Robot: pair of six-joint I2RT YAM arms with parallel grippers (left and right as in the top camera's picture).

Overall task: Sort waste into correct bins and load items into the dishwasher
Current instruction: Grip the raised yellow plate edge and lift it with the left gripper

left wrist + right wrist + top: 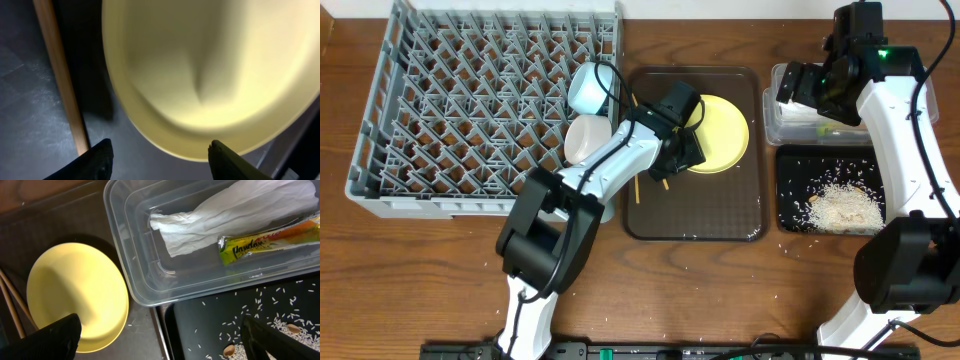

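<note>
Centre frame: left pincer (162, 160) released, jaws astride rim of yellow plate (725, 135) on brown tray (695, 215), set for edge grip. Upper right: right pincer (165, 342) released, empty, over clear tub (116, 240) holding napkin (225, 210), wrapper (270, 237). Upper left: grey rack (480, 110).

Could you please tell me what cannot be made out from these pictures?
Overhead: right arm hides the clear tub's contents.
Overhead: left arm covers the yellow plate's left rim.
Left wrist: plate blurred, cropped at top.
Right wrist: napkin and wrapper cropped at right edge.
</note>
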